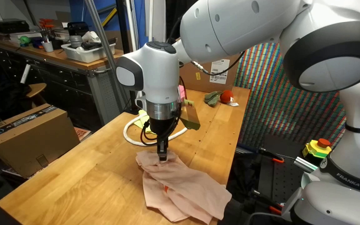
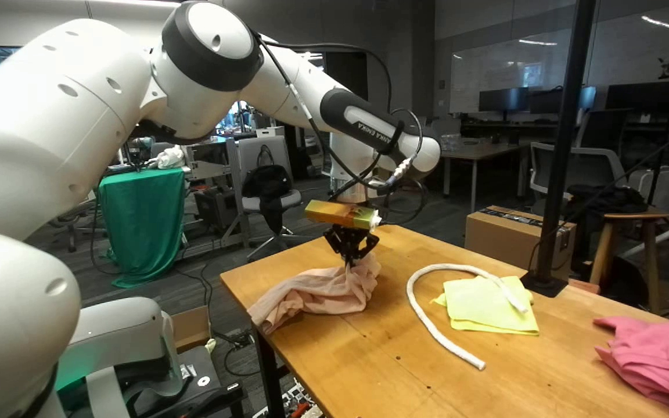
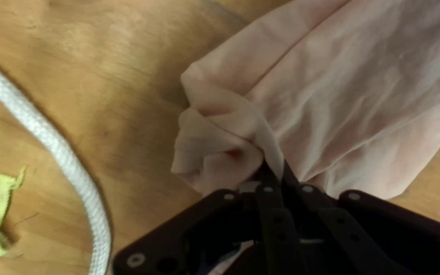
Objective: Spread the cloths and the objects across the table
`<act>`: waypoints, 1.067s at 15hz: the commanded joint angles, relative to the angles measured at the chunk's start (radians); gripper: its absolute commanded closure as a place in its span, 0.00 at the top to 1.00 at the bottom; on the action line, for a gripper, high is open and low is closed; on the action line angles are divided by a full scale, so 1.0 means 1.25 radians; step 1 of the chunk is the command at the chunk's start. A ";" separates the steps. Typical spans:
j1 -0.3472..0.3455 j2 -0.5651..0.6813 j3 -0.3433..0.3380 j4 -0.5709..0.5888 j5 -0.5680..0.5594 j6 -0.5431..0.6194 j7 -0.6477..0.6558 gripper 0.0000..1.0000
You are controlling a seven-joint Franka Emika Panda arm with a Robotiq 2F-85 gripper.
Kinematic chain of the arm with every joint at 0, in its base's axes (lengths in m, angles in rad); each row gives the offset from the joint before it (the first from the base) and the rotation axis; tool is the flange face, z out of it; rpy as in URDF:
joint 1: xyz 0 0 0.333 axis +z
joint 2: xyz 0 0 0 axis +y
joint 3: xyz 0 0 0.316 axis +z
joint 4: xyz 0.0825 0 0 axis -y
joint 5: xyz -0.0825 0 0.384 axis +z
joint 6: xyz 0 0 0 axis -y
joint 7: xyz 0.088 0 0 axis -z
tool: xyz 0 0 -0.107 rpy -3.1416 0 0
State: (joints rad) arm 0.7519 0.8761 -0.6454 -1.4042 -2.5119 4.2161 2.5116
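In an exterior view, a long workbench [image 1: 55, 79] with a brown wooden top and black drawers stands near a flat blue wall [image 1: 77, 14]. In an exterior view, a grey-backed office chair [image 2: 248, 154] and a grey-legged rectangular desk [image 2: 485, 151] stand on a dark grey floor [image 2: 445, 220], with black flat-screen monitors [image 2: 503, 100] farther back and a glossy pale wall board [image 2: 485, 72] reflecting thin strips of white light [image 2: 538, 42].

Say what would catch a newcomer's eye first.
Probably the white arm reaching over the table, its gripper shut on the peach cloth. Next, in an exterior view, the bright pink cloth at the frame's right edge, and the white cord, one end over the yellow-green cloth.
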 commanded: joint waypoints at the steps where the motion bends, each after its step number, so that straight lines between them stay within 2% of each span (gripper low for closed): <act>1: -0.012 -0.055 0.071 -0.118 0.000 0.011 -0.077 0.05; 5: -0.027 -0.058 0.140 -0.180 0.000 0.011 -0.100 0.05; 7: -0.024 -0.057 0.153 -0.189 0.000 0.011 -0.108 0.05; 8: -0.019 -0.056 0.149 -0.189 0.000 0.011 -0.101 0.31; 9: -0.015 -0.049 0.137 -0.154 0.000 0.011 -0.094 0.32; 10: -0.008 -0.050 0.119 -0.124 0.000 0.000 -0.075 0.39; 12: -0.016 -0.071 0.113 -0.110 0.002 -0.073 -0.046 0.54; 16: 0.004 -0.107 0.055 -0.088 0.004 -0.137 0.002 0.84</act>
State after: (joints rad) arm 0.7356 0.7847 -0.5263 -1.5332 -2.5071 4.0809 2.4572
